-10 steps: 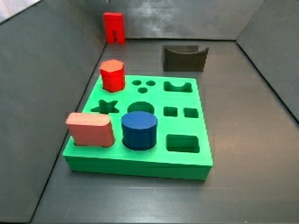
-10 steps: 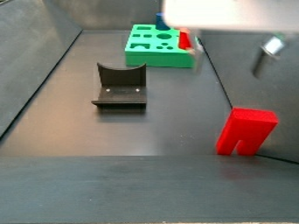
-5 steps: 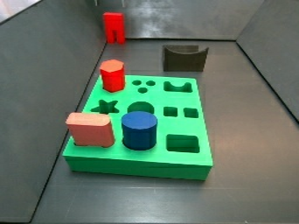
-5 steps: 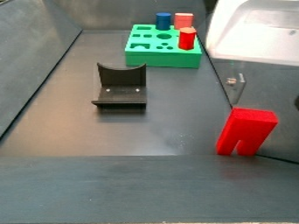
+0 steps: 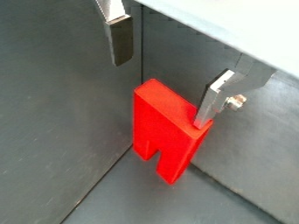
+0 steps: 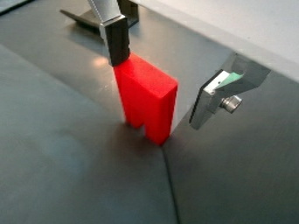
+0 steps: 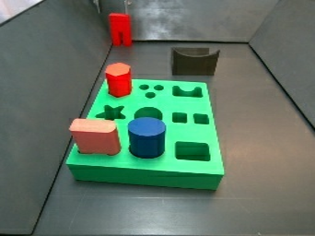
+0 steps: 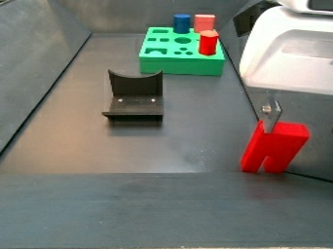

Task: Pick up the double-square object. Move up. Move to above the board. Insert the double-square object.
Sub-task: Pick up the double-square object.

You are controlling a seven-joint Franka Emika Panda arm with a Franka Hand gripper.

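Since the frame half a second earlier the white body of the arm has been coming down in a side view, so that the pincer point(image 8: 271, 115) is now sitting just over the small bright red plastic double-square object point(image 8: 274, 147), where before it was hanging higher and clear of it; the red piece itself is standing in the same spot.

In both wrist views the pincer point(image 5: 163, 72) is gaping wide, gripping nothing; its flat silver fingers point(image 5: 118, 39) with dark pads are flanking the top of the double-square object point(image 5: 165, 129), one finger hanging apart from it and the opposite one sitting at its upper edge, though whether it is touching I cannot tell; in a wrist view point(image 6: 145, 98) the piece is standing upright on the dark floor right against the grey side wall point(image 5: 251, 162), its notched end resting down.

In a side view the double-square object point(image 7: 118, 28) is standing at the far corner of the enclosure, well apart from the large bright green square board point(image 7: 204, 170) with shaped cut-outs; a red hexagonal prism point(image 7: 118, 79), a salmon-pink rounded block point(image 7: 94, 136) and a blue cylinder point(image 7: 147, 137) are sitting in the board; the dark grey notched block point(image 7: 193, 61) is lying between the board and the far wall; in a side view the board point(image 8: 170, 64) is lying far beyond that notched block point(image 8: 132, 95).
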